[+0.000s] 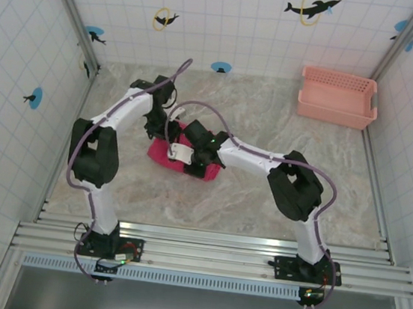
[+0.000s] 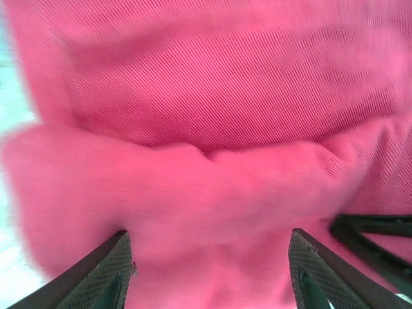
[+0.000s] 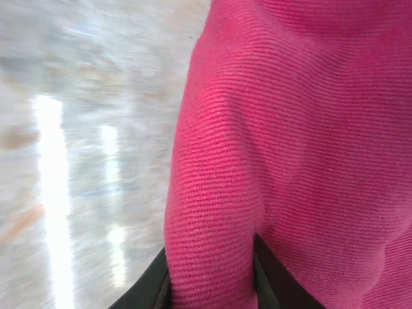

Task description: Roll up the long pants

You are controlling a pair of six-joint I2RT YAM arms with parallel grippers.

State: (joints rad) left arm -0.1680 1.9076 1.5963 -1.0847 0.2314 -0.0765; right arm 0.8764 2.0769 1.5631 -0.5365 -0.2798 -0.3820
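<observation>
Magenta long pants point(image 1: 160, 151), bundled well apart from pink basket point(image 1: 332, 110): left gripper point(image 2: 207, 235) jaws spread astride a fold, right gripper point(image 3: 211, 248) jaws pinching cloth.

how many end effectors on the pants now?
2: left end effector at the left of the pants, fingers apart around cloth; right end effector at their right, pinching a fold.

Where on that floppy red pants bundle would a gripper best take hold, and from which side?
Probably the thick rolled edge of the long pants, from above, one finger on each side. It bulges up as a firm ridge, as the open left gripper straddles it; flat cloth offers nothing to pinch.
</observation>
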